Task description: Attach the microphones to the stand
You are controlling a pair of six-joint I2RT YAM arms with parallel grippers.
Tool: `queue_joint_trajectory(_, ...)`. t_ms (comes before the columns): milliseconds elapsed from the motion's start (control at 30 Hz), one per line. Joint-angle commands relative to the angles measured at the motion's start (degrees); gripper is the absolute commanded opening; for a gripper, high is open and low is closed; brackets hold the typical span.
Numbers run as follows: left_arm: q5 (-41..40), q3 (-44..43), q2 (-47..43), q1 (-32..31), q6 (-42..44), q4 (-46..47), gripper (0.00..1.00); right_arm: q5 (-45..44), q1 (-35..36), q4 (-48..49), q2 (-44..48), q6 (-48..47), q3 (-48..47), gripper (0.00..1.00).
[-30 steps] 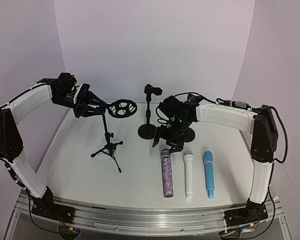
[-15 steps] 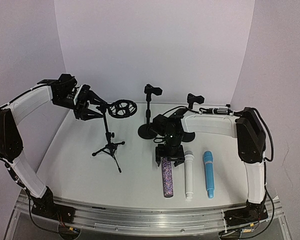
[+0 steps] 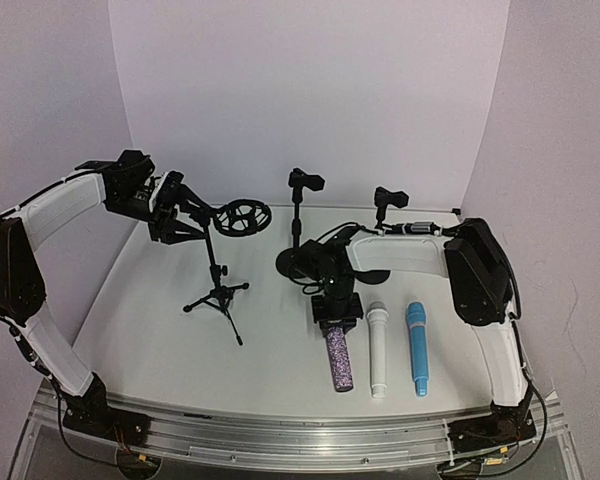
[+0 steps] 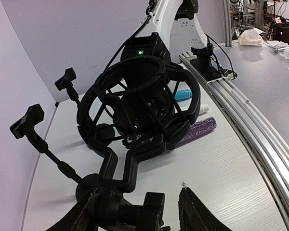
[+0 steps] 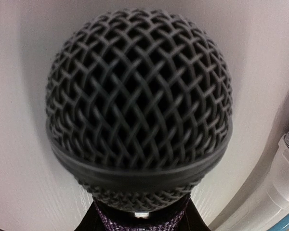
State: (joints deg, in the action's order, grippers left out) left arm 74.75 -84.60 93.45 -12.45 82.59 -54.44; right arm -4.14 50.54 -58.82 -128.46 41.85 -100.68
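Three microphones (image 3: pixel 338 362) (image 3: pixel 377 352) (image 3: pixel 417 350), three stands (image 3: pixel 218 285) (image 3: pixel 297 225) (image 3: pixel 384 200).

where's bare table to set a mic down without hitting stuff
Bare table: the near-left patch between the tripod stand and the front edge, and the strip right of the blue microphone. Crowded: centre, where the right gripper sits over the purple microphone beside the white microphone, with two round-base stands just behind.

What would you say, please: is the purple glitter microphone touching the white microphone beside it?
Apart. The top external view shows a strip of bare table between the purple glitter microphone and the white microphone along their visible length.
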Motion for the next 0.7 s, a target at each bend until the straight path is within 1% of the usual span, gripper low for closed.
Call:
queue_joint_trajectory(0,-0.9,0.8,-2.5,-0.3,-1.7,-0.2,0.53,-2.6,-0.2,-1.3,1.3,-2.9,-3.2,0.04)
queue_joint_trajectory(33,-0.9,0.9,-2.5,-0.3,-1.9,0.1,0.52,-2.5,-0.1,-1.3,2.3,-3.8,-3.8,0.0)
queue_joint_trajectory(167,-0.7,0.9,-2.3,-0.4,-2.3,0.7,0.45,-3.2,-0.2,-1.1,8.6,-9.4,-8.8,0.0)
queue_joint_trajectory(367,-0.7,0.5,-2.0,-0.3,-2.6,1.1,0.37,-10.3,-0.2,-1.1,16.8,-19.2,-19.2,0.0)
queue_joint_trajectory(567,-0.7,0.2,-2.0,-0.3,-2.7,1.1,0.31,-13.2,0.0,1.1,17.8,-28.9,-33.1,0.0)
queue_joint_trajectory(667,-0.8,0.1,-1.9,-0.3,-2.7,1.1,0.28,-12.4,-0.1,6.3,17.6,-33.1,-37.8,0.0)
